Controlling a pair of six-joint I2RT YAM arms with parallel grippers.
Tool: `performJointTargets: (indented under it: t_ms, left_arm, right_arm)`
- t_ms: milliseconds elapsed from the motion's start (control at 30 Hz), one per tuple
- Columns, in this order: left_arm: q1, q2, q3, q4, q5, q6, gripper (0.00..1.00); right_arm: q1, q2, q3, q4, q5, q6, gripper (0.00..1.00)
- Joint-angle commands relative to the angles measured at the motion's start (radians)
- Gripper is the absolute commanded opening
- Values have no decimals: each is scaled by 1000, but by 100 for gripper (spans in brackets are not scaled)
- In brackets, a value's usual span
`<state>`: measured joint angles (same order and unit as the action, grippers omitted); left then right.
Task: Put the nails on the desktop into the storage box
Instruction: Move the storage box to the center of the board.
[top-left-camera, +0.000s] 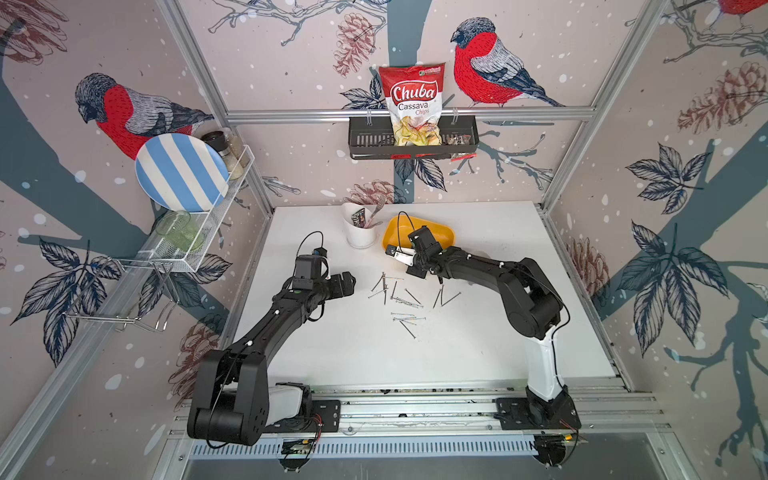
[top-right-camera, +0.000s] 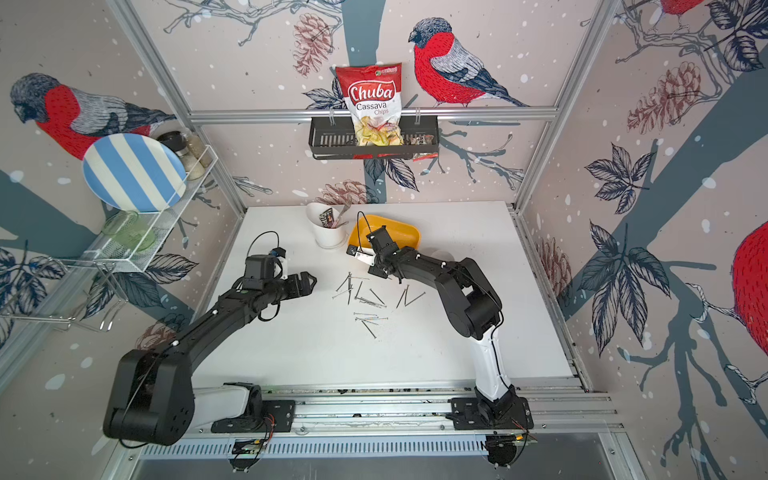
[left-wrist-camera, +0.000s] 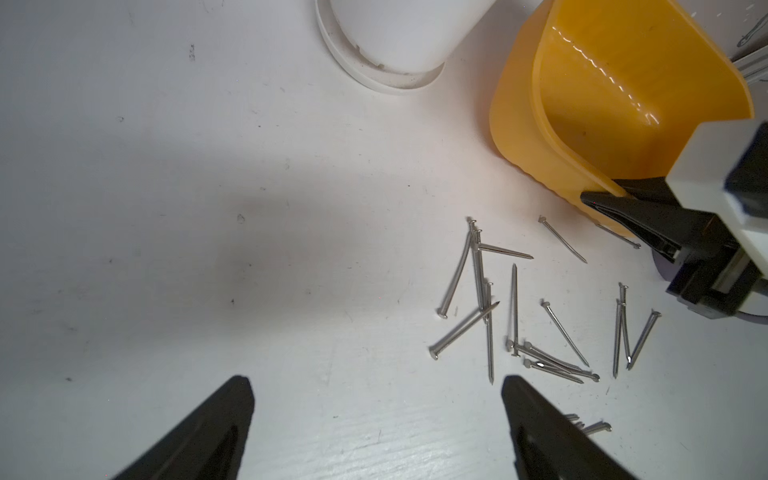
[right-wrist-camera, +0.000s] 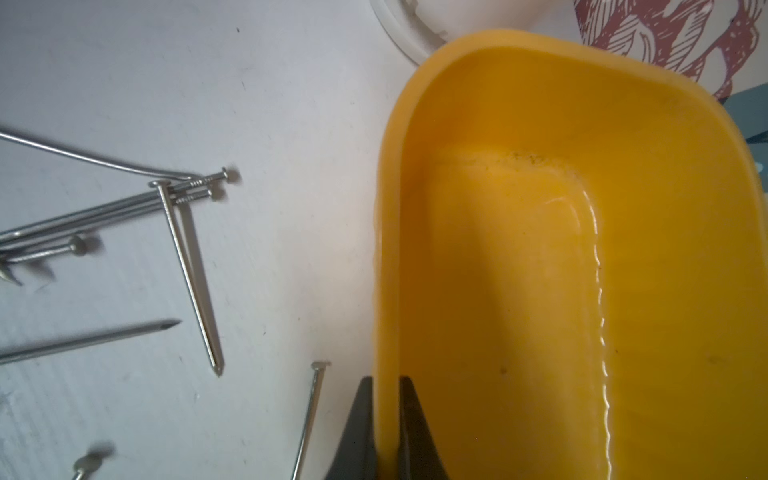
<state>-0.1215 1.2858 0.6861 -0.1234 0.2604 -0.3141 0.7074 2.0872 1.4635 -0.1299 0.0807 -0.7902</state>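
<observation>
Several grey nails (top-left-camera: 399, 297) (top-right-camera: 365, 297) lie scattered on the white desktop (top-left-camera: 340, 345) between my two arms. The left wrist view shows them (left-wrist-camera: 515, 316) ahead of the open left gripper (left-wrist-camera: 376, 384) (top-left-camera: 351, 282), which hovers left of the pile with nothing in it. The yellow storage box (top-left-camera: 440, 232) (top-right-camera: 405, 232) (left-wrist-camera: 623, 83) stands behind the nails. My right gripper (right-wrist-camera: 386, 380) (top-left-camera: 405, 259) is shut on the box's near side wall (right-wrist-camera: 540, 249), one finger inside and one outside. A few nails (right-wrist-camera: 183, 232) lie just outside that wall.
A tall white cutlery cup (top-left-camera: 360, 232) (left-wrist-camera: 399, 37) stands just left of the box. On the back wall hangs a black basket (top-left-camera: 365, 141) with a chips bag. A wire rack with a striped plate (top-left-camera: 183, 172) hangs on the left wall.
</observation>
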Motion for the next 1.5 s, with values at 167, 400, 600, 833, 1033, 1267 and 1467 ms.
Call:
performJointTargets:
  t_ms: [167,400,600,833,1033,1267,1467]
  left_arm:
    - [0,3,-2,4,2,7,95]
    - [0,7,-1,2,2,14,95]
    - [0,11,-1,-1,2,18,95]
    - [0,21,0,-1,5,18,95]
    - [0,23,-1,2,5,17,95]
    - [0,24,0,4,5,16,95]
    - [1,23,-1,9,5,14,95]
  right_arm:
    - [17,0,0,99,-31,-134,0]
    - [21,24,3,89,-84,-175,0]
    - [29,52,13,92,-117,-186,0]
    - [29,61,9,78,-145,-173,0]
    - [26,59,-14,105,-115,-169,23]
    - [27,52,-14,134,-91,-141,47]
    - [26,12,-5,191,-84,-86,48]
